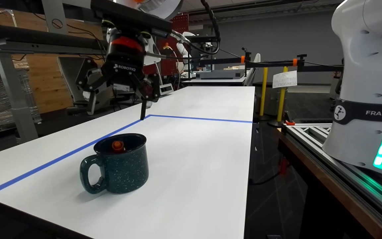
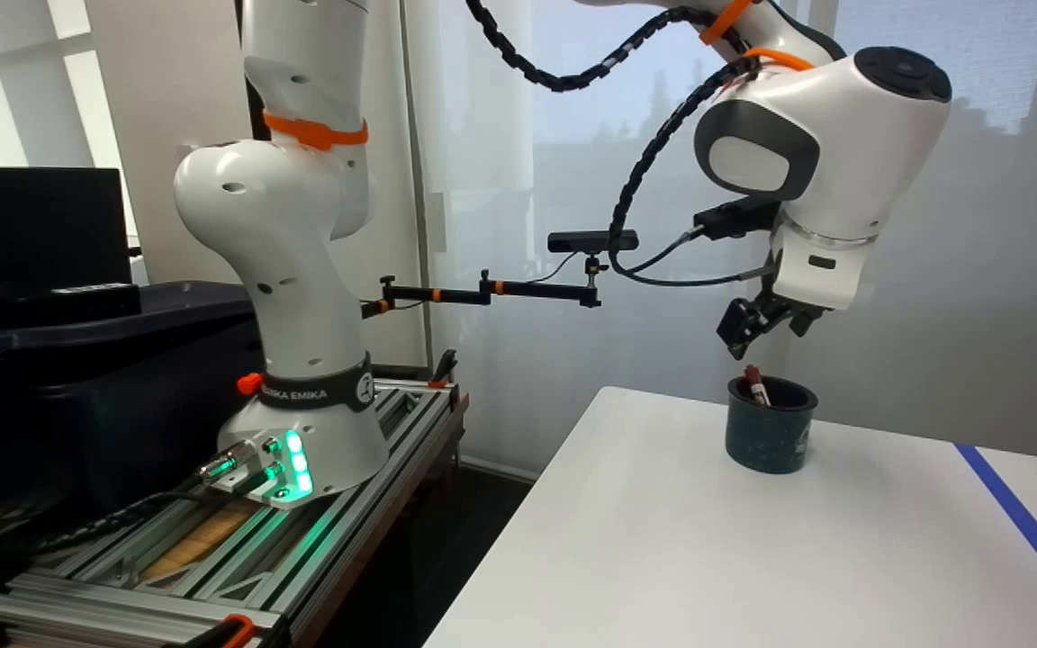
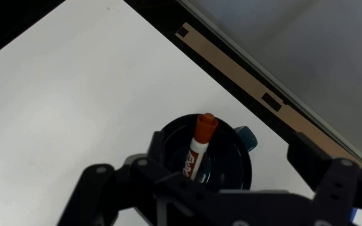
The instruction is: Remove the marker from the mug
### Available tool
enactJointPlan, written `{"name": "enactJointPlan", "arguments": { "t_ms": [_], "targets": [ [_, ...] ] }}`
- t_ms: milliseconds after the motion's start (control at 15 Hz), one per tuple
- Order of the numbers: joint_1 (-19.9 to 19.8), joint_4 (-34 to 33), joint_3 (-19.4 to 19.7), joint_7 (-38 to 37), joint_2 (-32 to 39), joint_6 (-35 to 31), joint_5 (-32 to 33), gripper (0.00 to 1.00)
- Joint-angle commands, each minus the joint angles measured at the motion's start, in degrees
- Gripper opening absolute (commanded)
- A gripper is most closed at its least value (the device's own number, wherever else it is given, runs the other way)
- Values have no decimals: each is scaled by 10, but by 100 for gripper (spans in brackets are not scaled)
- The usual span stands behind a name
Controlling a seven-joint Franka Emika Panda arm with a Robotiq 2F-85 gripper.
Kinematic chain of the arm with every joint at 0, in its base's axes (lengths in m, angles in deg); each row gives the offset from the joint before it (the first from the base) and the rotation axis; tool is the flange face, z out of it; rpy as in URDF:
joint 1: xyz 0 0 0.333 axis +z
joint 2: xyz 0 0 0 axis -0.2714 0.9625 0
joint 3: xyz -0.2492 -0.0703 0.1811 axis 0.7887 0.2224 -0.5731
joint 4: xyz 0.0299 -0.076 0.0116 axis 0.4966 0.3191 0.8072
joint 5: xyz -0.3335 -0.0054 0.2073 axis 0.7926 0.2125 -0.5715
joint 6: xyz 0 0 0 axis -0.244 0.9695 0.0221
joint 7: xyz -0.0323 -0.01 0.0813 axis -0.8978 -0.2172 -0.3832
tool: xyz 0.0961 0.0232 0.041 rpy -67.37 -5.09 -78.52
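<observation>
The dark teal mug stands upright on the white table in both exterior views (image 1: 128, 172) (image 2: 766, 441) and under the gripper in the wrist view (image 3: 246, 138). The marker, white with an orange-red cap, leans inside it, cap up near the rim, in the wrist view (image 3: 203, 133). Its cap shows in both exterior views (image 1: 117, 146) (image 2: 756, 385). Its lower end is hidden. My gripper (image 1: 117, 112) is open and empty, above the mug in both exterior views (image 2: 769, 331). In the wrist view its fingers (image 3: 228, 146) are wide apart, the marker nearer the left one.
Blue tape (image 1: 197, 118) marks lines on the white table (image 1: 204, 166). A table edge runs close to the mug's handle side in the wrist view (image 3: 218, 83). The robot base (image 2: 302, 441) stands on a metal frame beside the table. A curtain (image 2: 978, 342) hangs behind.
</observation>
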State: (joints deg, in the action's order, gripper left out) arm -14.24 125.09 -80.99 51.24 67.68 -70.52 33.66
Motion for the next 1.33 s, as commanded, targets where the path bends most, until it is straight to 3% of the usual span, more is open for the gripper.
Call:
{"name": "enactJointPlan", "arguments": {
  "t_ms": [0, 67, 467, 1267],
  "targets": [
    [3, -14, 6, -22, 19, 4, 5, 96],
    [3, -14, 7, -21, 23, 3, 2, 77],
    [1, -21, 9, -18, 39, 7, -8, 49],
    [-2, -29, 7, -10, 60, 7, -31, 41]
  ]
}}
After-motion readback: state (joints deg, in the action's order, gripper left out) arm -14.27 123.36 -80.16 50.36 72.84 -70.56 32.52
